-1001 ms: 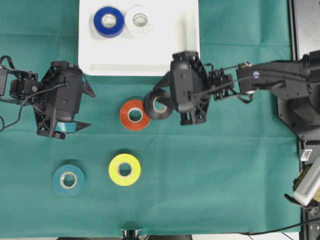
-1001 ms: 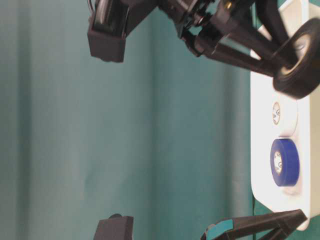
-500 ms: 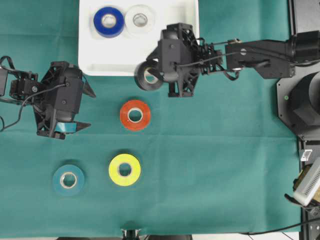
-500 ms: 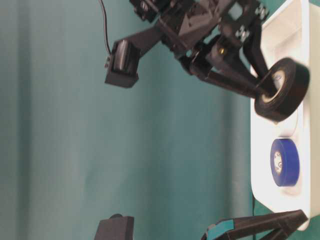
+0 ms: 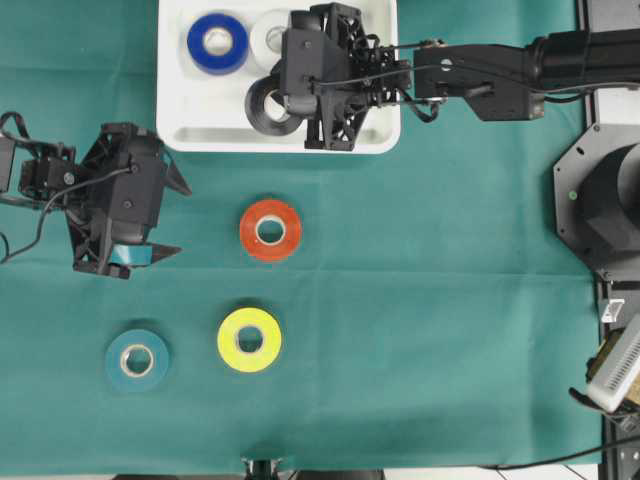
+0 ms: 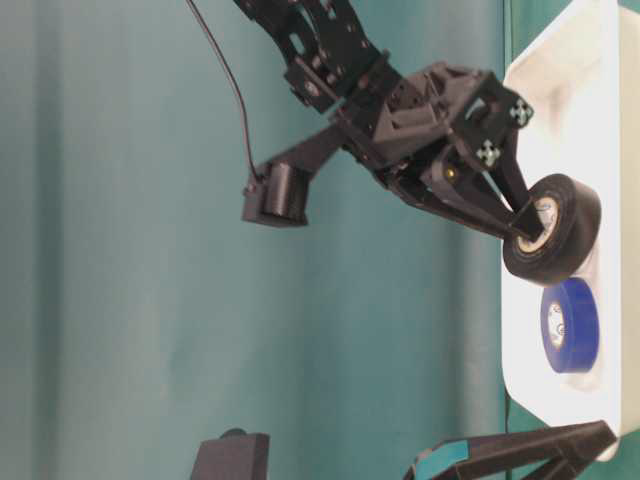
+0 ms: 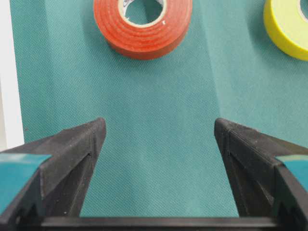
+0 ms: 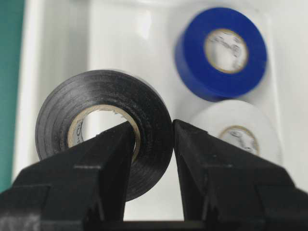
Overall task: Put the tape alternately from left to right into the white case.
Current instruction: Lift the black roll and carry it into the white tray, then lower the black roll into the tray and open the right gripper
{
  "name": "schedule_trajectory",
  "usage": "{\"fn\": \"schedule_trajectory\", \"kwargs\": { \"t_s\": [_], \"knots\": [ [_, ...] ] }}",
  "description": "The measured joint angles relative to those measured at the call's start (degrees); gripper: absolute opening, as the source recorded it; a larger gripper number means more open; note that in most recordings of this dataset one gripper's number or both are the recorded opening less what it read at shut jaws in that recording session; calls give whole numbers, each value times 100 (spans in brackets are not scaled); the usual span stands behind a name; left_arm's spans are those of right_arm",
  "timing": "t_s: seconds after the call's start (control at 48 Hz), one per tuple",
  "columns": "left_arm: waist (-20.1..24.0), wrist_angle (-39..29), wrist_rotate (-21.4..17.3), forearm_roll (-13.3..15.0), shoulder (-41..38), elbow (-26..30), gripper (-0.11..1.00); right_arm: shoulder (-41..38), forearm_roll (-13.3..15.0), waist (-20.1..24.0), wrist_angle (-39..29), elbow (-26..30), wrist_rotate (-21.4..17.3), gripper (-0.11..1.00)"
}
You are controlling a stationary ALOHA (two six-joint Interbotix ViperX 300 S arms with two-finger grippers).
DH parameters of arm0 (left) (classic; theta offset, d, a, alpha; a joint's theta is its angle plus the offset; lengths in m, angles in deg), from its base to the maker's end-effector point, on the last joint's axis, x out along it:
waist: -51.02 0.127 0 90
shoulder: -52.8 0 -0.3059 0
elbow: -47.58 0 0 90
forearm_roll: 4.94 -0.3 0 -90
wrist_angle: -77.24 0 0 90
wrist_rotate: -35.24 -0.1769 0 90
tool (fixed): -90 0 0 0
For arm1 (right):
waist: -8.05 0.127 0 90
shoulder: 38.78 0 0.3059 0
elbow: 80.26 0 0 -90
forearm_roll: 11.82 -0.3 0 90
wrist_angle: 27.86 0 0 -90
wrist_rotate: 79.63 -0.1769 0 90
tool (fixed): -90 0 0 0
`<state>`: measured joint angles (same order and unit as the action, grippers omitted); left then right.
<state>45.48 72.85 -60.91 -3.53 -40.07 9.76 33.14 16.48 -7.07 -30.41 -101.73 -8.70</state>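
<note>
My right gripper (image 5: 285,105) (image 8: 153,125) is shut on the black tape (image 5: 266,108) (image 8: 60,113). One finger is inside the core and the other is outside the wall. It holds the roll nearly flat, low over the white case (image 5: 200,138) (image 6: 560,60), just in front of the blue roll (image 5: 217,43) (image 8: 192,72) and the white roll (image 5: 268,33) (image 8: 216,126) lying inside. My left gripper (image 5: 183,218) (image 7: 160,126) is open and empty over the cloth. The red-orange roll (image 5: 270,229) (image 7: 144,29) lies ahead of it. Yellow (image 5: 249,340) and teal (image 5: 137,359) rolls lie nearer the front.
A green cloth (image 5: 420,300) covers the table. The right arm's black base (image 5: 600,200) stands at the right edge. The case's near rim (image 7: 7,72) shows at the left of the left wrist view.
The right gripper has carried the black tape from beside the red-orange roll back and leftward, over the case rim, to inside the case. The left arm has not moved.
</note>
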Motion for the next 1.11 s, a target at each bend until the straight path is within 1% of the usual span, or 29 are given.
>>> {"fn": "schedule_trajectory", "kwargs": {
  "t_s": [0.146, 0.813, 0.855, 0.897, 0.98, 1.105],
  "knots": [
    [0, 0, 0, 0, 0, 0, 100, -62, 0, -123, 0, 35, 0, 1],
    [0, 9, 0, 0, 0, -9, 100, -62, 9, -123, -18, 35, 0, 2],
    [-9, 9, 0, 0, 0, -9, 100, -62, 0, -123, -35, 35, 0, 6],
    [0, 9, 0, 0, 0, 0, 100, -62, 0, -123, -53, 35, 0, 13],
    [-9, 9, 0, 0, 0, 0, 100, -62, 9, -132, -123, 35, -9, 35],
    [-9, 9, 0, 0, 0, -9, 100, -62, 9, -132, -237, 35, -9, 72]
  ]
}}
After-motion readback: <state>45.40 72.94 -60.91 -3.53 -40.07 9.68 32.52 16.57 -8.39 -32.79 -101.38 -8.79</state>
